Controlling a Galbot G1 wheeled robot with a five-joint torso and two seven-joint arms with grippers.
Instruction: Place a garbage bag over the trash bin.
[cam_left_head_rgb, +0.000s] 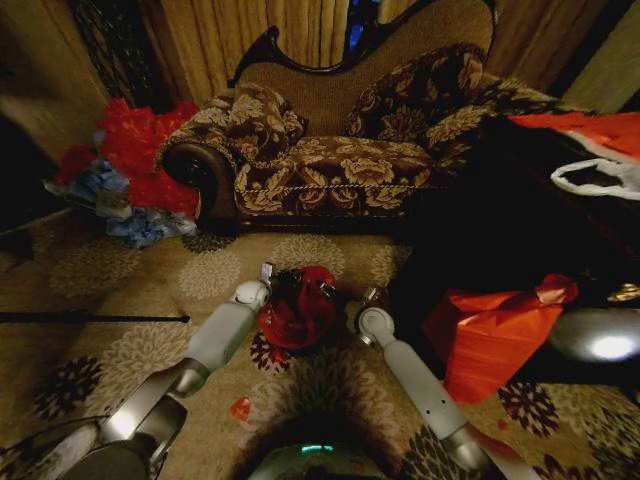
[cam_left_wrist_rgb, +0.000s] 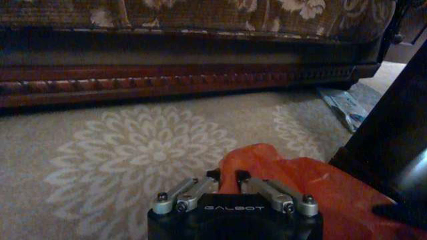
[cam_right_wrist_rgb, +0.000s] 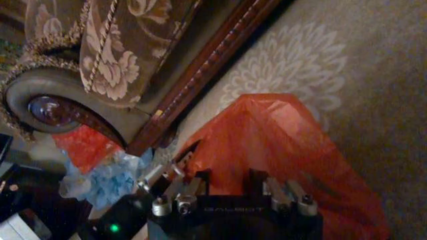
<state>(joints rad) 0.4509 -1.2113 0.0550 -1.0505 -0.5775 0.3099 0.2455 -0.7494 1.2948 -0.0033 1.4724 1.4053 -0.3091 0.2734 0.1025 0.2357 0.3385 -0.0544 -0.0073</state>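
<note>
While reaching forward and low over the carpet (cam_left_head_rgb: 150, 285) in front of the sofa (cam_left_head_rgb: 330, 170), meets the garbage bag (cam_left_head_rgb: 300, 308) from both sides: left gripper (cam_left_wrist_rgb: 227, 176) at the bag's left edge, right gripper (cam_right_wrist_rgb: 228, 175) at its right edge.

Left gripper: fingers (cam_left_wrist_rgb: 263, 190) drawn close, pinching a raised fold of the red film between them. Right gripper: fingers (cam_right_wrist_rgb: 190, 187) set a little wider, a bunch of the bag lying between them and apparently nipped; grip judged firm enough but less sure than the left.

Garbage bag: hangs crumpled between the two grippers, just above the carpet, mouth not yet seen spread. Trash bin: presumably beneath or behind the bag; cannot tell its exact place, being covered by the red film.

Also noted, well apart from the work: heap of red and blue bags (cam_left_head_rgb: 130, 170) at the sofa's left end; orange-red bundle (cam_left_head_rgb: 495, 335) to the right. Neither touched.

Step in hand, as judged: holding the bag by two opposite edges above the bin, prior to opening and fitting. Task judged early to midway; no rim seen covered.

Next move calls for: pulling the two held edges apart to open the mouth, centring it over the bin's round opening, then lowering so that the film folds over the rim. Risk as judged: thin glossy film slipping out of the looser right-hand grip, or the light bin shifting under a sideways pull.
</note>
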